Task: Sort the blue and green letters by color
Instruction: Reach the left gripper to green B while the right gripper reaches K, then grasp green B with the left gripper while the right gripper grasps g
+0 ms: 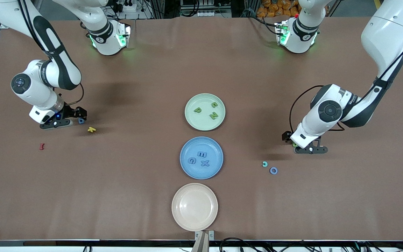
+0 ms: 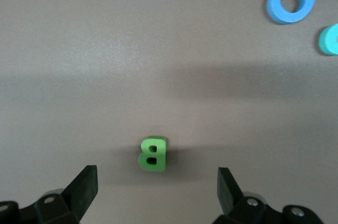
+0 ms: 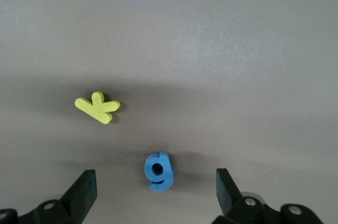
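Overhead, a brown table (image 1: 124, 182) holds three plates in a line down its middle. Farthest from the front camera is a green plate (image 1: 191, 119) carrying three green letters (image 1: 214, 115). Next comes a blue plate (image 1: 187, 168) with three blue letters (image 1: 201, 154), and nearest the camera is a bare cream plate (image 1: 194, 207). Toward the right arm's end of the table, the right gripper (image 3: 153, 195) hangs low with its fingers (image 3: 84, 189) spread wide apart, holding nothing. A blue g (image 3: 158, 170) lies on the table between them, untouched. A yellow letter (image 1: 91, 130) lies just beside the g, nearer the camera, and a red letter (image 1: 41, 146) sits nearer still, closer to the table's end. Toward the left arm's end, the left gripper (image 2: 156, 192) also hangs low with its fingers (image 2: 84, 184) spread wide and empty. A green B (image 2: 153, 154) lies on the table between them, untouched. A teal c (image 1: 264, 164) and a blue ring (image 1: 273, 170) lie touching or nearly so, nearer the camera than the B and closer to the plates.
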You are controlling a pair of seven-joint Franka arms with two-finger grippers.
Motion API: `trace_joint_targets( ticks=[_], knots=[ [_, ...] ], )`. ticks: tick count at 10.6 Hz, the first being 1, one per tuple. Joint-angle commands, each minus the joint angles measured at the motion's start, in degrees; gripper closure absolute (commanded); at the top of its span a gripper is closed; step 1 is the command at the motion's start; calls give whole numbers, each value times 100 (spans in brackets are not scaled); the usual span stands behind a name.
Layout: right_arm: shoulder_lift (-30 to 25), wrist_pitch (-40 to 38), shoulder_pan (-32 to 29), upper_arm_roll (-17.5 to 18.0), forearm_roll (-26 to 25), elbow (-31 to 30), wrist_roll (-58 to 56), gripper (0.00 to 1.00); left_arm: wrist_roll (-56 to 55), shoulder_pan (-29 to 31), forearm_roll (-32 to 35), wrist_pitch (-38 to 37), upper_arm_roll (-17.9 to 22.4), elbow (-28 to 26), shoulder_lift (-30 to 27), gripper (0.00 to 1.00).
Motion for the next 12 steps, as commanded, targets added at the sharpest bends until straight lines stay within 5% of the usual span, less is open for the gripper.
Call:
trace_joint_targets(
  ticks=[1,6,7,10,11,12],
  knots=[
    [168,409,-167,113,-78,-192,-69,0,76,173,354,311,-48,-24,340,0],
    [459,603,-237,122,-78,-192,-69,0,199,164,460,444,111,-16,490,0],
    [477,603,-246,122,-78,-192,-69,7,199,164,460,444,137,-16,491,0],
    [477,542,-272,131,-78,-157,-70,85,208,164,460,444,155,-16,491,0],
    [477,533,-272,140,-70,-140,-69,98,199,164,460,453,155,-16,491,56],
    [477,524,-272,140,-61,-105,-52,100,208,173,460,461,155,-16,517,100]
  ],
)
